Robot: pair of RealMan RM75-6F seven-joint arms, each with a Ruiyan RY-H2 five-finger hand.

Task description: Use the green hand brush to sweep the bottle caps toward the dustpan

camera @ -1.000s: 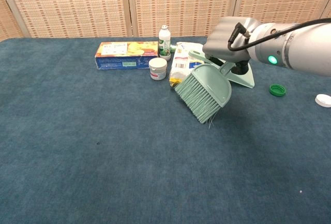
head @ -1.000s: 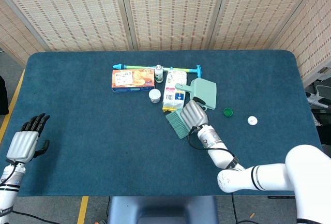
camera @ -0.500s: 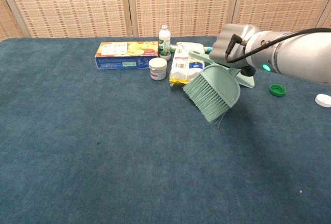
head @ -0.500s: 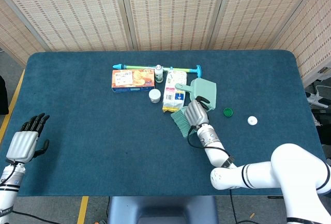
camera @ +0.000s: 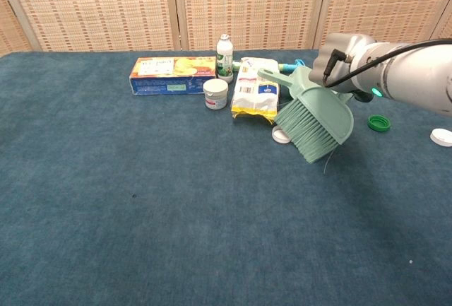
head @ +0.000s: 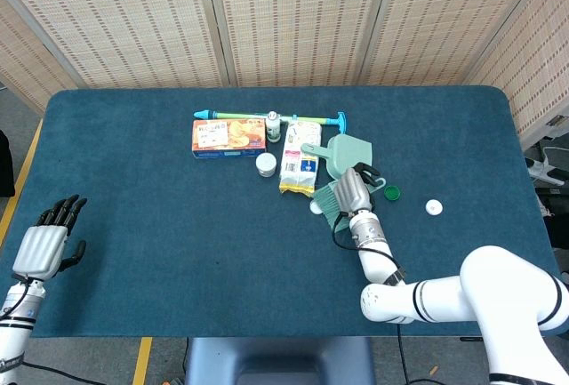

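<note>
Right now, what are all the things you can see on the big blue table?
Green hand brush: one, mint green, held above the table, right of middle.
Dustpan: one, mint green, behind the brush.
Bottle caps: three; white cap beside the bristles, green cap and another white cap further right.
Snack box: one, orange and blue, back left.
Small bottle: one, white with green label, beside the box.
Small jar: one, white, before the box.
Packet: one, white and yellow, centre.
Long rod: one, teal and yellow, at the back.
Right hand: holds the brush.
Left hand: holds nothing, near left edge.

Right hand (camera: pixel 337 51) carried green hand brush (camera: pixel 316 120) rightward; white cap (camera: pixel 281 135) uncovered.
</note>
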